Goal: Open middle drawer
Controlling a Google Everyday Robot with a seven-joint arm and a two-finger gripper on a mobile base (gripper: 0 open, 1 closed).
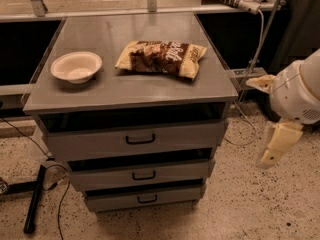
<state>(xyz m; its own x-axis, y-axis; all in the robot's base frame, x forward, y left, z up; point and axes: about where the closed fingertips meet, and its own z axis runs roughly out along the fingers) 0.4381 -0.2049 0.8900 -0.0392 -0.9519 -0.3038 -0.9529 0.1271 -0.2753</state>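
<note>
The grey cabinet has three stacked drawers. The middle drawer (175, 170) is the second one down, a wide flat grey front with a small black bar handle (143, 175) at its centre. Its front stands level with the other two fronts. My gripper (273, 146) hangs at the end of the white arm (300, 91), right of the cabinet. It is a little higher than the cabinet top, apart from the cabinet and touching nothing.
A taller top drawer (90, 145) sits above and a narrower bottom drawer (110, 202) below. On the cabinet top are a white bowl (76, 67) and a chip bag (161, 57). A black pole (35, 200) and cables lie on the speckled floor at the left.
</note>
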